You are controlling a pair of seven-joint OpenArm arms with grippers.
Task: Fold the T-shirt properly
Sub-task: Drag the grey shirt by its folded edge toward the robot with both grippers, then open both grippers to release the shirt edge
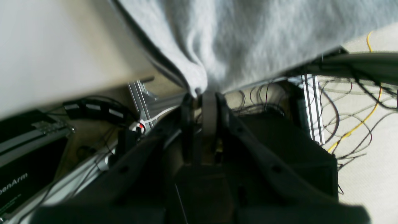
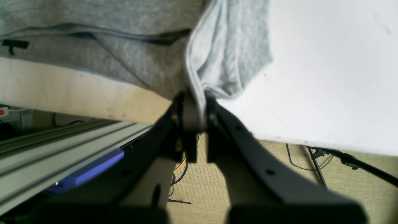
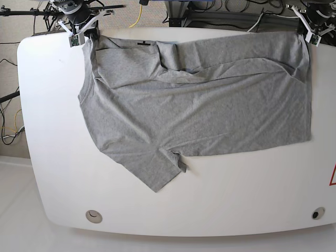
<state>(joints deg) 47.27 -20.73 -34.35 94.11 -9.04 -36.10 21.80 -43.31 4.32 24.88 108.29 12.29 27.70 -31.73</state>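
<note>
T-shirt (image 3: 210, 115) spread flat mid-table (image 3: 58, 173), far edge bunched. Left gripper (image 3: 308, 32) at 1 o'clock, right gripper (image 3: 84, 35) at 11 o'clock, both pinching fabric corners. Risky: thin pinch slipping, uneven pull skewing fold, lol.

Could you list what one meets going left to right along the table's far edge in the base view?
Right gripper → T-shirt stretched between → left gripper, both grippers above the table.
</note>
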